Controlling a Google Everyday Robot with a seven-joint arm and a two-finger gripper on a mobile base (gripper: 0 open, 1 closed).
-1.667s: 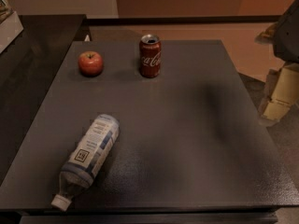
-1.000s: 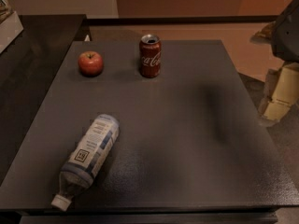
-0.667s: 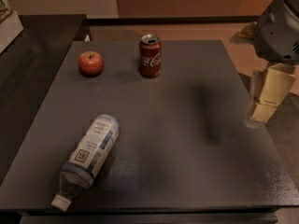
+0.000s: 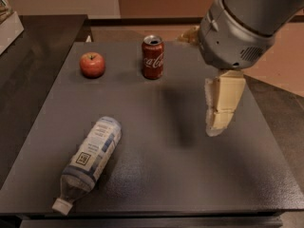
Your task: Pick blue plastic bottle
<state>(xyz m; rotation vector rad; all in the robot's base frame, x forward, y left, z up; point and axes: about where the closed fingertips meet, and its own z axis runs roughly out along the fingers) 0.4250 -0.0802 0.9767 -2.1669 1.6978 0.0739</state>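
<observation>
A bottle (image 4: pixel 90 160) lies on its side on the front left part of the dark grey table (image 4: pixel 190 179). It is clear plastic with a blue and white label around its middle, and a small square code on the label faces up. Its white cap (image 4: pixel 61 205) points toward the front left and sits close to the table's front edge, while its base points back toward the middle of the table. Nothing touches the bottle. The claw (image 4: pixel 216 125) hangs over the right half of the table, well apart from the bottle and clearly to its right. It is cream-coloured and points down from a bulky grey arm (image 4: pixel 240 25) that comes in from the upper right corner. Seen from this side, I cannot tell whether the claw is apart or together; it holds nothing. A soft shadow (image 4: pixel 175 113) falls on the table just left of the claw. At the back of the table a red apple (image 4: pixel 92 64) sits on the left, and a red Coca-Cola can (image 4: pixel 153 57) stands upright to its right, near it but not touching. Both are well apart from the bottle. A darker counter (image 4: pixel 28 70) runs along the table's left side.
</observation>
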